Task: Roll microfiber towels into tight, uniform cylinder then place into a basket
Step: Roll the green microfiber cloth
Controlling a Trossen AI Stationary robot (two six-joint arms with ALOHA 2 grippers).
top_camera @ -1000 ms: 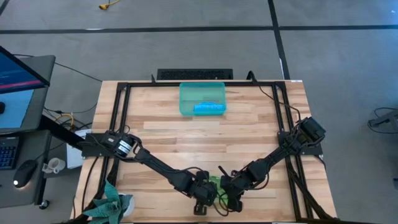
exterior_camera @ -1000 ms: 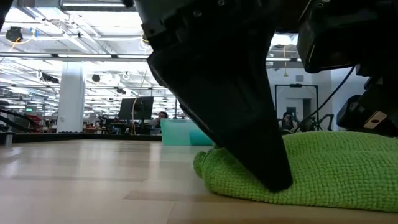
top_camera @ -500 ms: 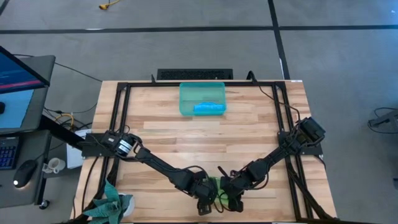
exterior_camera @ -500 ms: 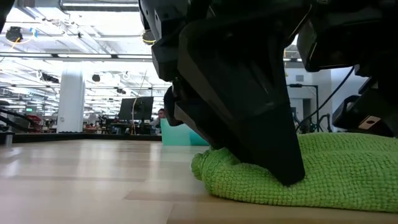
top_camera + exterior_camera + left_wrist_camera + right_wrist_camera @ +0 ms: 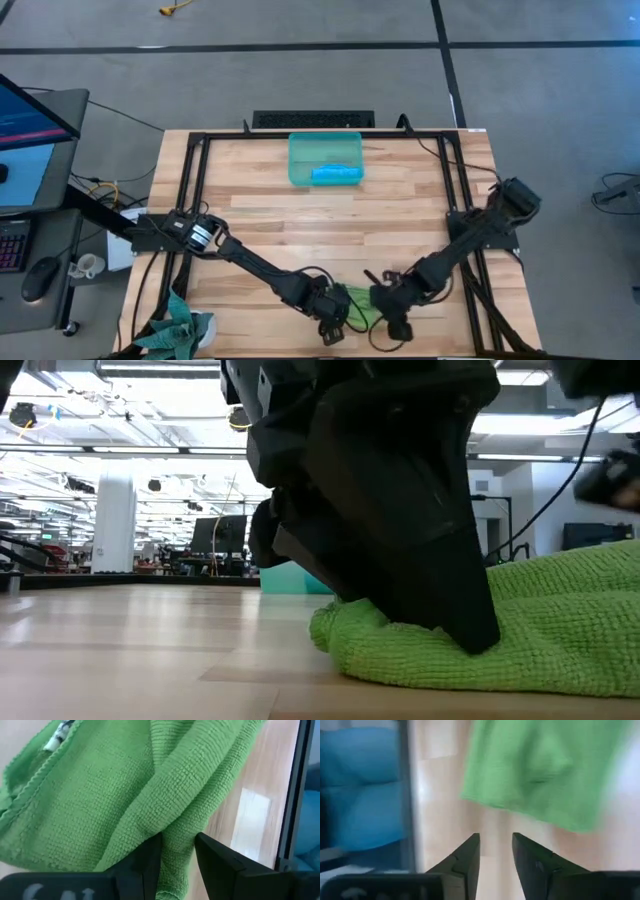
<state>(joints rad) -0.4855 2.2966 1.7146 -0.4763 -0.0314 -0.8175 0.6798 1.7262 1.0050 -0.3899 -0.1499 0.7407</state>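
I see the wooden table (image 5: 300, 215) with its black frame (image 5: 195, 170). Left of it: a monitor (image 5: 30, 125), keyboard (image 5: 12, 245), mouse (image 5: 42, 278). Dark teal cloth (image 5: 180, 325) at the near-left corner. Yellow object (image 5: 175, 9) on the far floor.

Open bench (image 5: 330, 215) lies between the basket (image 5: 325, 147) at the far edge and both arms, which crowd the lime green towel (image 5: 358, 303) at the near edge.

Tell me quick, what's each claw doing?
Left gripper: part open at the green towel.
Right gripper: open, holding nothing.
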